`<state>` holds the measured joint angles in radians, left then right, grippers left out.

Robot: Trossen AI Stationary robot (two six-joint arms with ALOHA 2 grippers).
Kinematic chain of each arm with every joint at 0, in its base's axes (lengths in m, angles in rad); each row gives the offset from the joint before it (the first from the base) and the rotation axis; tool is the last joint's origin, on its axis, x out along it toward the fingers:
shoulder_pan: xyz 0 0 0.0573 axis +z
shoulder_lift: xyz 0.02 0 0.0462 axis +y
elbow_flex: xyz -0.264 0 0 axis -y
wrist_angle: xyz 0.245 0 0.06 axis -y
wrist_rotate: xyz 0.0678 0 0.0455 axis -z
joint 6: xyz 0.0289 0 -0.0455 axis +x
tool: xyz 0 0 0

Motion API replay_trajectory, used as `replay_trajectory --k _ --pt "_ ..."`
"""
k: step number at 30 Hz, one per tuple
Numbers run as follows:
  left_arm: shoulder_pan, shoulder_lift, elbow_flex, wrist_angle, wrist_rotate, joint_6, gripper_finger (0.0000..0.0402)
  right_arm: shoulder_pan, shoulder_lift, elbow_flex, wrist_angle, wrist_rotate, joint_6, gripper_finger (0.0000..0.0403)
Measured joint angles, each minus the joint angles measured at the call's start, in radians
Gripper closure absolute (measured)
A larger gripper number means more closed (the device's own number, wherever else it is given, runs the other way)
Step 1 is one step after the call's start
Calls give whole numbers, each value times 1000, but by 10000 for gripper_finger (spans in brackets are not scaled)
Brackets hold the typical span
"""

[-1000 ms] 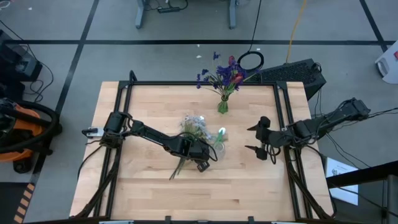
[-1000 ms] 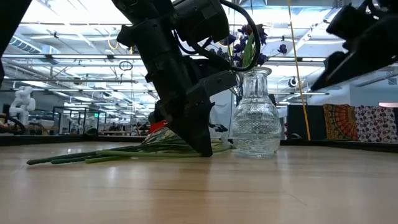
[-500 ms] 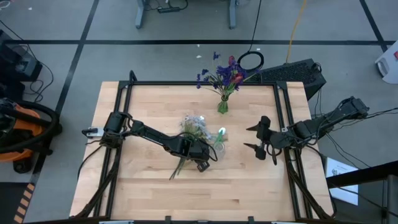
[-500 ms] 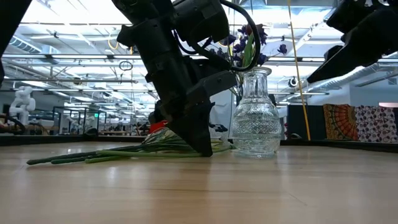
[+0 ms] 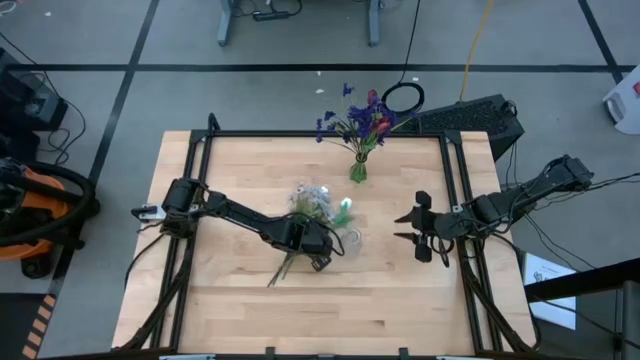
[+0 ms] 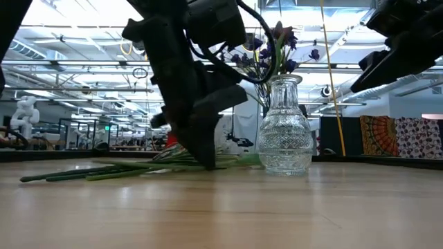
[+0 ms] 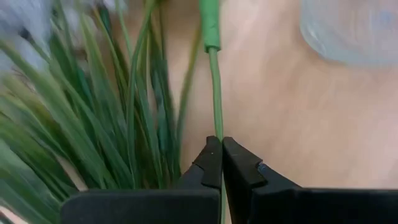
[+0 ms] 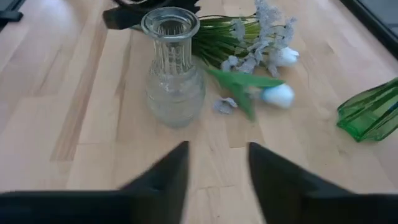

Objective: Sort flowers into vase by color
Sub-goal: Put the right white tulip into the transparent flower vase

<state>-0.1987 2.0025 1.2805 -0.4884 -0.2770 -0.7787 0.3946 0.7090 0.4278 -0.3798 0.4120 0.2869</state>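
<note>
the left arm reaches low from the left edge toward the middle of the worktop, its left pincer [image 7: 221,163] pressed closed with fingertips meeting (a thin green stem [image 7: 215,93] is nipped between them). the right arm comes in from the right edge, its right pincer [image 5: 416,228] raised, fingers spread apart.

Two vases stand on the table [image 5: 240,310]: a green vase [image 5: 358,171] holding one bunch of purple-blue and red flowers [image 5: 360,118], and an empty clear vase [image 8: 173,67]. Beside the clear vase lies one loose pile of pale flowers [image 8: 261,37], including two white buds [image 8: 277,94].
</note>
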Motion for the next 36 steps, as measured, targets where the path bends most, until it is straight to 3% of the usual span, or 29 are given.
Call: replay_trajectory --k 4,6,12,16,23,28,36 --pt "2 -20 1 -18 -42 -1 399 0 0 -27 32 0 -30 360" --pt "1 -25 1 -18 -53 -1 400 0 -6 -77 95 -24 -30 390" --pt "-4 -65 3 -33 -114 -2 400 0 -44 -259 401 -55 14 399" --pt "-18 -110 3 -35 -215 -1 401 0 -87 -316 543 -51 -38 400" --pt "-33 -230 -58 8 -363 0 401 0 -166 -353 542 -52 -46 402" --pt "-33 -314 -131 42 -379 28 401 0 -246 -394 539 -52 -42 402" --pt "-28 -374 -172 62 -378 53 401 -40 -363 -395 559 -60 -185 403"
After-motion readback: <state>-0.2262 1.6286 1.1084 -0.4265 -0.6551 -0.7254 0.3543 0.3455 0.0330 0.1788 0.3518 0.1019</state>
